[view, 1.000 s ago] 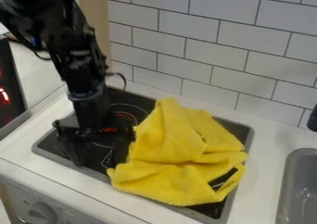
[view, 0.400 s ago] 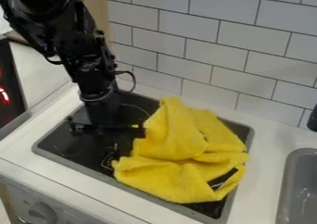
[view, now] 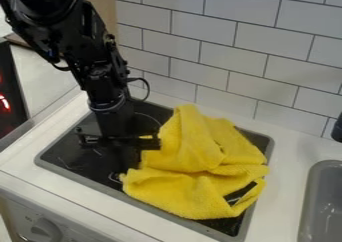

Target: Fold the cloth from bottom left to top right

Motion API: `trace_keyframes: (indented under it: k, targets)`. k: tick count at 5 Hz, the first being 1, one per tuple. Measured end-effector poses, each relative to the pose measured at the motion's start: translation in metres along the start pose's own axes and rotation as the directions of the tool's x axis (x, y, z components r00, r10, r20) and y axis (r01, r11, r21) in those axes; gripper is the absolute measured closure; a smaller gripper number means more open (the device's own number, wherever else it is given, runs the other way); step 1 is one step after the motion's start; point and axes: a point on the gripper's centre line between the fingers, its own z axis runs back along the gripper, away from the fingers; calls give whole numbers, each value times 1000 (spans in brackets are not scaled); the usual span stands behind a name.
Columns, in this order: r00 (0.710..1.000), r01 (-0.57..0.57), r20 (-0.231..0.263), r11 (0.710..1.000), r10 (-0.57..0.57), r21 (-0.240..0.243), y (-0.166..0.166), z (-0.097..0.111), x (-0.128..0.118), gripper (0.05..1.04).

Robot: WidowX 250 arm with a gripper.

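Note:
The black gripper [view: 121, 143] hangs over the left half of the black stove top [view: 67, 157], its crossbar reaching to the left edge of the yellow cloth [view: 194, 161]. That cloth lies bunched and creased across the stove's right half. Its upper part rises in a peak toward the back wall, and a loose lower-left corner spreads over the front of the stove. A dark patch of stove shows through an opening near the cloth's lower right.
A grey sink [view: 322, 201] is set into the white counter [view: 288, 161] at the right. White wall tiles [view: 220, 51] stand behind. A stove knob [view: 45, 230] is at the front left, and a black object [view: 337, 129] is at the right edge.
The gripper has shifted to the right and slightly down in the view. The cloth's lower-left corner and front edge have moved a little to the right and up.

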Motion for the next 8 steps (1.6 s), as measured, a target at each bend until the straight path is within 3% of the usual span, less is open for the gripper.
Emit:
trace_keyframes:
  k: [3,5,6,7,8]
  targets:
    - [991,-131,-15,991,131,7,37,17,8,1028]
    - [990,-139,33,990,139,-19,39,54,12,1030]
    - [991,-120,42,989,123,-83,24,78,13,1030]
    - [995,-89,27,982,95,-168,-6,92,14,1030]
    - [997,-45,49,973,57,-227,-43,98,22,1030]
